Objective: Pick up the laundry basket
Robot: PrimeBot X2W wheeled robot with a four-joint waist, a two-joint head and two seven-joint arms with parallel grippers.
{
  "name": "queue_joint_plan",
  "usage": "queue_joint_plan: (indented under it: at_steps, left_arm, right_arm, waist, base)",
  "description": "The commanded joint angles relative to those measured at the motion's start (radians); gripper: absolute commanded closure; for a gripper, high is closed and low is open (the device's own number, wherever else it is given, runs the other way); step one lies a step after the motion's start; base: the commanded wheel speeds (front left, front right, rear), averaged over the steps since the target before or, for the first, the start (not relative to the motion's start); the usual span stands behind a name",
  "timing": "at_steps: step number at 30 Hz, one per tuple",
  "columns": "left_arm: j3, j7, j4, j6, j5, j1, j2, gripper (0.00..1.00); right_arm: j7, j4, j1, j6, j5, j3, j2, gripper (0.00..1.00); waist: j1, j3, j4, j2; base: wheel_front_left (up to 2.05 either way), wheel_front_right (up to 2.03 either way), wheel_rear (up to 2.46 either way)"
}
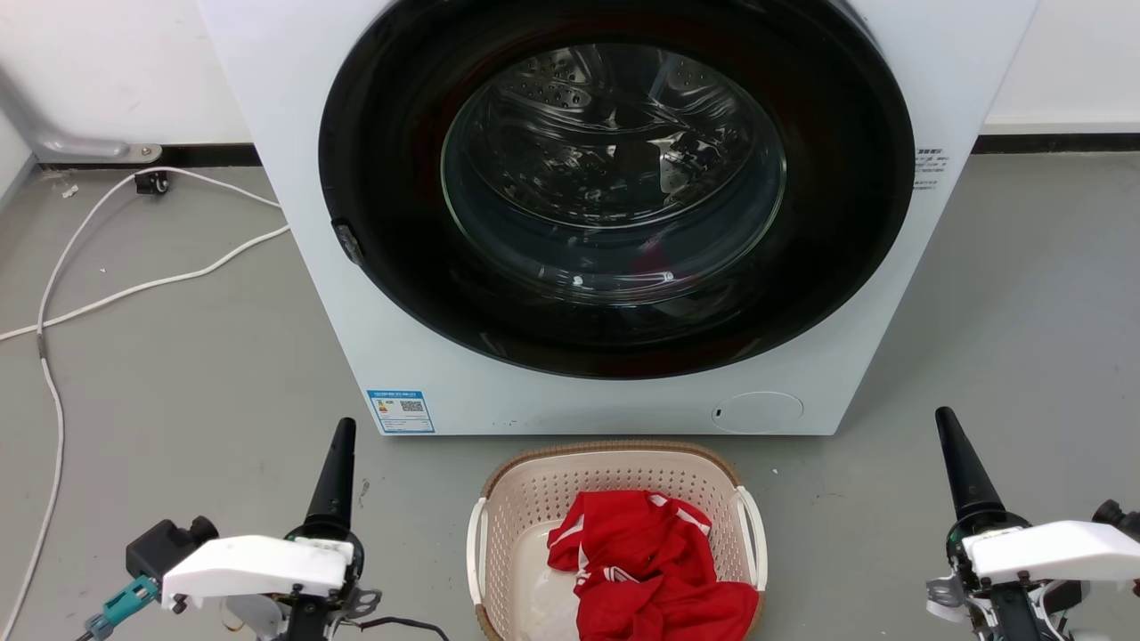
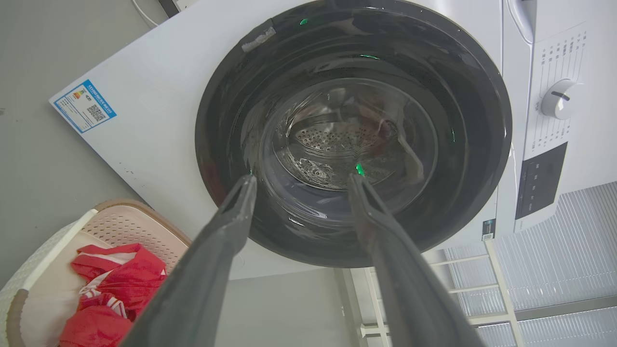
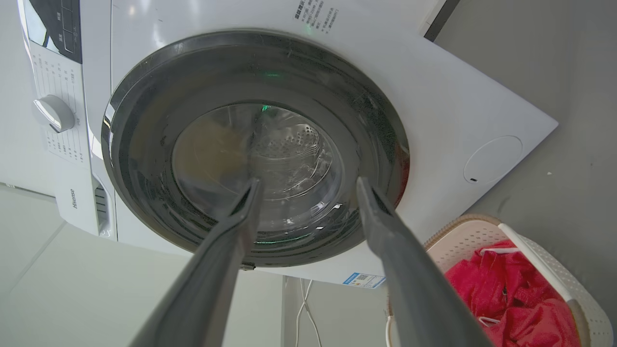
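Pre-grasp: left gripper and right gripper flanking laundry basket, jaws apart, empty. Next: drop onto white side handles.

Grey floor lies bare on both sides of the laundry basket, low in the middle of the frame. It runs clear to the left hand at lower left and the right hand at lower right. The washing machine stands just behind the basket's far rim. Red clothing heaps inside. A white cable trails at far left.
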State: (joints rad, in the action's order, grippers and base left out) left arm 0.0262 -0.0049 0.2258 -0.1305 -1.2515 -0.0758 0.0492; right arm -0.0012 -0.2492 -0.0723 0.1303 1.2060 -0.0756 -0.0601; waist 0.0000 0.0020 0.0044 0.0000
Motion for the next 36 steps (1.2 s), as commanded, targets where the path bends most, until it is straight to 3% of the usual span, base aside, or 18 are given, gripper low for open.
queue_joint_plan:
  at_steps: [1, 16, 36]
  left_arm:
    - [-0.009, -0.011, -0.022, 0.002, 0.047, -0.023, 0.004, 0.0]
    - [-0.065, -0.066, -0.022, 0.021, 0.366, -0.019, 0.003, 0.0]
    - [-0.119, -0.124, -0.005, 0.051, 0.655, -0.025, 0.016, 0.0]
  right_arm:
    - [-0.012, 0.023, -0.021, 0.0, -0.056, 0.002, -0.001, 0.0]
    - [-0.04, 0.036, -0.012, 0.0, -0.428, 0.015, 0.006, 0.0]
    - [-0.043, 0.061, 0.005, 0.0, -0.71, 0.009, 0.008, 0.0]
  waist:
    - [0.0, 0.0, 0.0, 0.0]
    - [0.0, -0.001, 0.002, 0.0]
    - [0.0, -0.003, 0.006, 0.0]
  base:
    - [0.0, 0.0, 0.0]
    - [0.0, 0.0, 0.0]
    - [0.0, 0.0, 0.0]
